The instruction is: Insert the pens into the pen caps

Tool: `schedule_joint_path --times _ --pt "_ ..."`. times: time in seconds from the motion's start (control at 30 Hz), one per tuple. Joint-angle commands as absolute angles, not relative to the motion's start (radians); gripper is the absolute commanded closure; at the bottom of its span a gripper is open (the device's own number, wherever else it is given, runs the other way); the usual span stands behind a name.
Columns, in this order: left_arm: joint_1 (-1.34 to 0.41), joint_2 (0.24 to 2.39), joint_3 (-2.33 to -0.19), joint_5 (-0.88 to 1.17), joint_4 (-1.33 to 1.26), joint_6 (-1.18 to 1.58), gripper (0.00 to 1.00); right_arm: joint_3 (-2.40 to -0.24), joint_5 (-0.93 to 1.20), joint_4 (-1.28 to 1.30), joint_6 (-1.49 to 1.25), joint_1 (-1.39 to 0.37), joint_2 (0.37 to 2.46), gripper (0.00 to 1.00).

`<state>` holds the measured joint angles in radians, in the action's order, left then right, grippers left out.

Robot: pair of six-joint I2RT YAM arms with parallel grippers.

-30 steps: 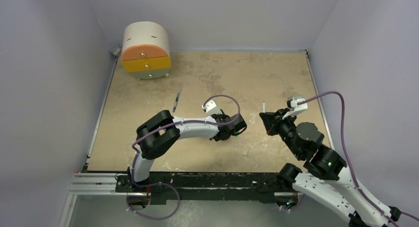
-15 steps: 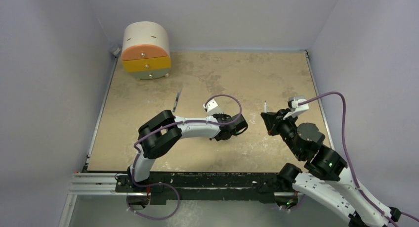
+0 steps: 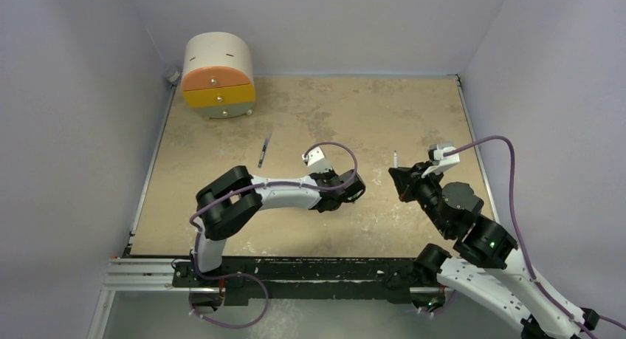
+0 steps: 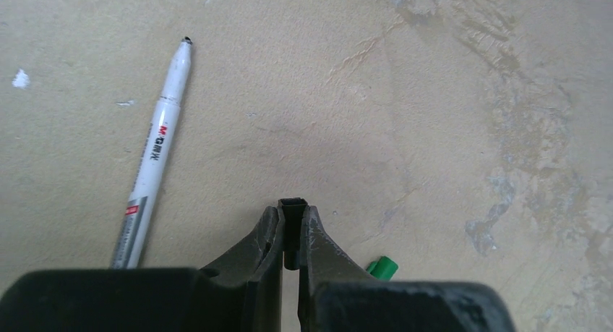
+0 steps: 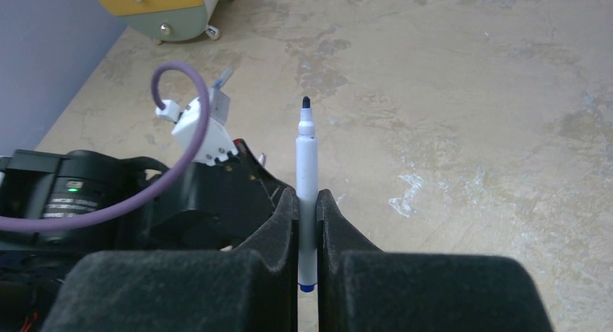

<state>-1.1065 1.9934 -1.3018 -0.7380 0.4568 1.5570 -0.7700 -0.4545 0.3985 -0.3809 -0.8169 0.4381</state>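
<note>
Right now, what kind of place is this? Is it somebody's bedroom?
Probably a robot test booth, not a bedroom. Plain pale walls box in a worn table. The left arm and right arm are fixed at its near edge, and a small drawer chest sits in the far corner.

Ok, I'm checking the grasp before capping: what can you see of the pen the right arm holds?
The pen is slim, with a white plastic-looking barrel, a dark uncapped tip and a blue rear end. It stands out straight from the right gripper, whose jaws pinch its lower barrel, tip pointing away; nothing else touches it.
</note>
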Motion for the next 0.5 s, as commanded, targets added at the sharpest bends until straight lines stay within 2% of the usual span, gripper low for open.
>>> schedule_joint_path --times 0.0,0.2,0.33,0.47 --pt "-1.092 1.799 -1.197 -0.832 0.223 1.427 1.00 -0.807 -0.440 0.339 -0.377 -0.814 0.468 1.00" --pt "-1.001 1.600 -1.067 -0.827 0.040 1.271 1.00 -0.783 -0.372 0.253 -0.384 -0.814 0.509 1.00" --pt "-0.972 1.478 -1.013 -0.800 -0.130 1.050 1.00 -0.772 -0.303 0.189 -0.385 -0.814 0.567 1.00" --pt "-0.958 1.406 -1.020 -0.823 -0.161 0.942 1.00 -0.752 -0.256 0.112 -0.373 -0.814 0.628 1.00"
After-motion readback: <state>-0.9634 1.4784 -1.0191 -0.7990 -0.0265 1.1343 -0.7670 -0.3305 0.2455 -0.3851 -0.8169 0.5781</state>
